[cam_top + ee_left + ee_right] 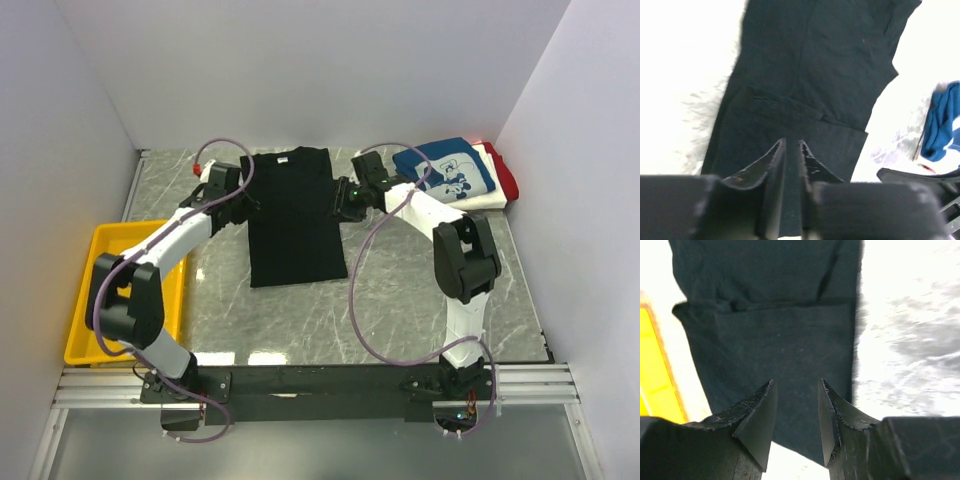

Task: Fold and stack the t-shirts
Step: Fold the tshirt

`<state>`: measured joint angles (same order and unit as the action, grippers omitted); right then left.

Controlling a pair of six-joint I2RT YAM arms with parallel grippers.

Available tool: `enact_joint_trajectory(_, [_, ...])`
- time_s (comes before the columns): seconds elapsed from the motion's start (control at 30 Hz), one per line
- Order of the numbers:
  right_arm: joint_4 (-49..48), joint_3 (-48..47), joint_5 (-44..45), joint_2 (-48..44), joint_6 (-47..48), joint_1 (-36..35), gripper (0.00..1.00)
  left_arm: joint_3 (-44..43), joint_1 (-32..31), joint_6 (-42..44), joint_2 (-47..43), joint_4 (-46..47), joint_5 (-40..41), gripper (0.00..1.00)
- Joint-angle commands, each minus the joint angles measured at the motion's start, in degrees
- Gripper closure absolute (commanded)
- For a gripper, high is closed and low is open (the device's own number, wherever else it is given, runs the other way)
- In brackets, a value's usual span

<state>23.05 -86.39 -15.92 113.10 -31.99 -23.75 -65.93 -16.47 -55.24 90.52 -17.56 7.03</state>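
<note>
A black t-shirt [293, 215] lies flat on the marble table, sleeves folded in to make a long rectangle. My left gripper [245, 190] hovers at its left edge near the top. In the left wrist view the black t-shirt [815, 75] runs through the middle of the frame below my left gripper [792, 142], whose jaws stand a narrow gap apart with nothing between them. My right gripper [340, 197] is at the shirt's right edge. The right wrist view has my right gripper [796, 382] open and empty over the black cloth [775, 330]. A blue printed t-shirt [445, 170] tops a folded pile at the back right.
A yellow tray [80, 300] sits at the table's left edge, and the yellow tray [655, 375] also appears in the right wrist view. Under the blue t-shirt lie a white one [480, 200] and a red one [507, 178]. White walls close in three sides.
</note>
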Motion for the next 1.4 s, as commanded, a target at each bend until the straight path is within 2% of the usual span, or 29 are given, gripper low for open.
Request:
enact_joint_trajectory(0.0, [-0.55, -3.60, -0.51, 2.11, 0.87, -2.00, 0.55, -1.39, -0.76, -0.13, 3.69, 1.92, -2.98, 0.86])
enact_joint_trajectory(0.13, [0.15, -7.02, -1.13, 6.51, 0.87, -1.65, 0.56, -3.76, -0.32, 0.22, 9.05, 2.44, -3.42, 0.94])
enact_joint_trajectory(0.27, [0.86, -8.79, -1.74, 9.85, 0.79, -0.25, 0.57, -6.75, 0.65, 0.14, 14.76, 1.13, -1.67, 0.96])
enact_joint_trajectory(0.6, [1.30, -9.15, -3.24, 12.41, 1.14, 2.04, 0.58, -7.37, 4.25, 0.75, 18.90, 1.30, -2.02, 0.97])
enact_joint_trajectory(0.73, [1.39, -8.10, -3.15, 10.48, 1.31, 2.56, 0.58, -7.63, 4.87, 1.01, 18.47, 0.95, -2.54, 0.98])
enact_joint_trajectory(0.87, [1.30, -6.51, -2.71, 5.75, 1.84, 3.44, 0.58, -7.72, 5.57, 1.89, 14.00, -0.54, -1.85, 0.94])
enact_joint_trajectory(0.9, [1.38, -5.90, -2.54, 4.86, 1.84, 3.44, 0.57, -7.63, 5.74, 2.24, 13.02, -0.72, -1.06, 0.86])
enact_joint_trajectory(1.03, [0.51, -1.43, -2.71, -0.85, 1.58, 3.45, 0.57, -6.41, 6.01, 2.16, 7.32, -2.91, -0.26, 0.68])
enact_joint_trajectory(1.1, [-2.03, 3.65, -3.50, -4.89, 0.97, 3.27, 0.57, -4.22, 6.01, 1.37, 4.59, -1.87, -0.87, 0.66])
enact_joint_trajectory(1.37, [-12.32, 25.71, -4.47, -17.28, -1.50, 0.37, 0.57, 15.03, 2.24, -2.15, -10.79, 1.48, -2.54, 0.63])
